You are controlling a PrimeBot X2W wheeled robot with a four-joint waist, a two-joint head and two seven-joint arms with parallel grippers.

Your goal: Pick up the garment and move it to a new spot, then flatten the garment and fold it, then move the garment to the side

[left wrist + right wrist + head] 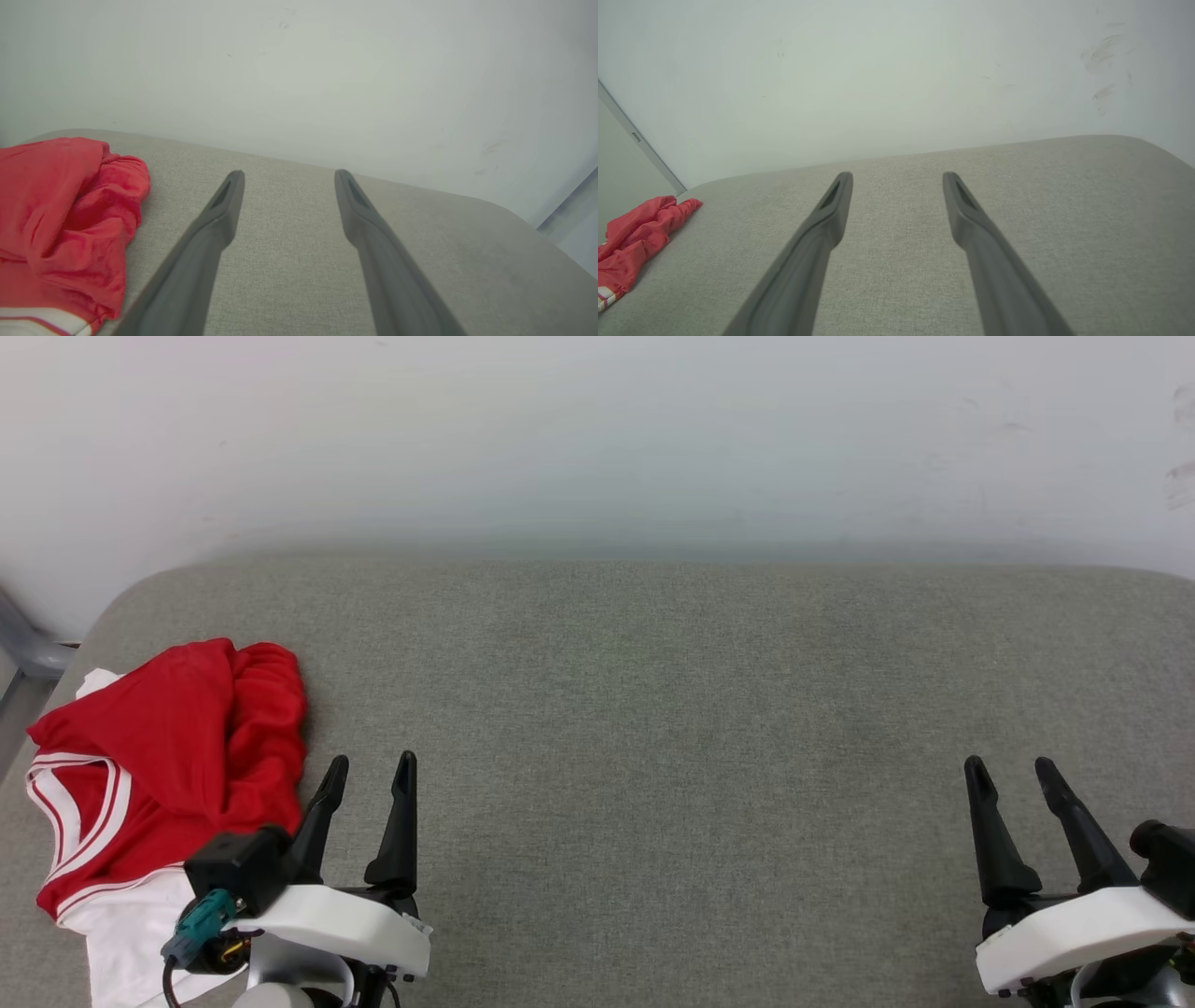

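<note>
The garment [159, 765], a red jersey with white sleeves and red-white striped trim, lies bunched up at the left side of the grey cushioned surface [653, 709]. Its red folds appear at the left of the left wrist view [65, 214] and small at the far left of the right wrist view [635, 238]. My left gripper [371, 767] stands open just right of the garment, apart from it, with nothing between its fingers [219, 219]. My right gripper [1011, 767] is open too, far off at the lower right, over bare fabric [896, 242].
A pale wall [597, 439] rises right behind the cushioned surface. The surface has rounded corners; its left edge runs beside the garment, where a grey frame part [28, 649] shows. Wide bare fabric stretches between the two grippers.
</note>
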